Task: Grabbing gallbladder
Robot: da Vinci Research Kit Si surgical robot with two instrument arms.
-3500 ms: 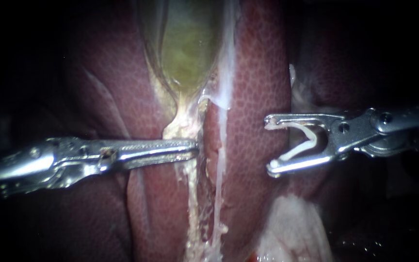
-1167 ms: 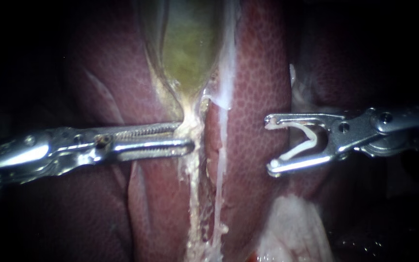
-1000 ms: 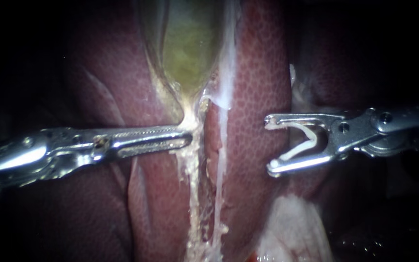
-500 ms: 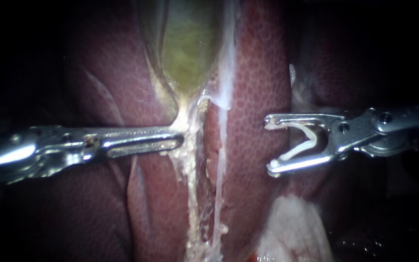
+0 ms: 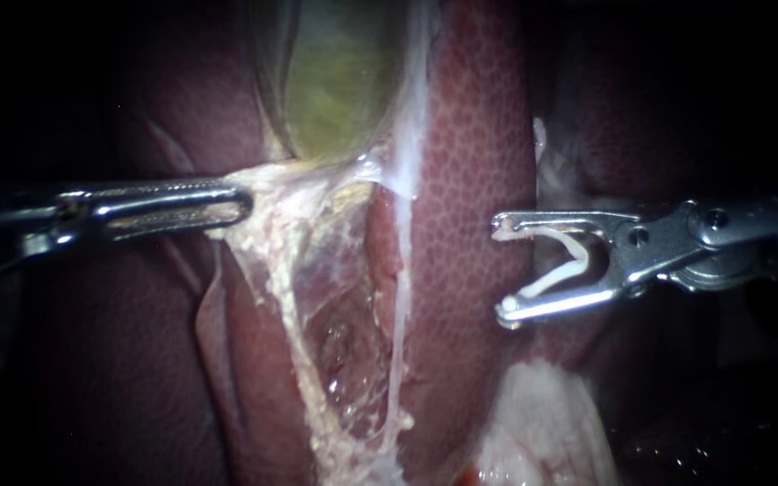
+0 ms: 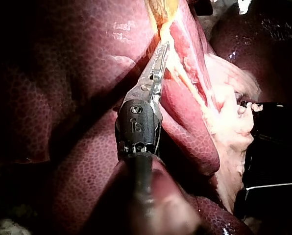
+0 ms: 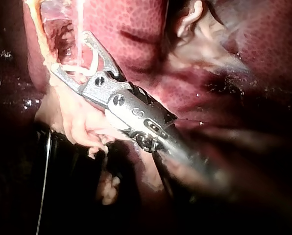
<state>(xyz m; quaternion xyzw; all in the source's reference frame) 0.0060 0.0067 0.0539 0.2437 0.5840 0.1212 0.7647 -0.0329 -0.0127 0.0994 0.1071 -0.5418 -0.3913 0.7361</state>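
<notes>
The green-yellow gallbladder (image 5: 335, 90) lies between dark red lobes of the liver (image 5: 470, 162). My left instrument (image 5: 243, 205) has its jaws shut on the pale tissue at the gallbladder's narrow lower end and holds it stretched toward the left. A thin web of tissue (image 5: 317, 270) is spread open below the grip. In the left wrist view the same jaws (image 6: 163, 49) pinch yellowish tissue just ahead of them. My right instrument (image 5: 500, 270) hovers over the right liver lobe, jaws open, with a white clip (image 5: 569, 261) seated between them; the right wrist view shows these jaws (image 7: 70, 51) clear of tissue.
A white strand (image 5: 402, 297) runs down along the right lobe's edge. Pale fatty tissue (image 5: 542, 423) sits below my right instrument. In the left wrist view a dark object (image 6: 273, 147) lies beside the pale tissue.
My left instrument has drawn back to the left and slightly up with the gallbladder's lower end in its jaws, opening the tissue web. The right instrument has stayed still.
</notes>
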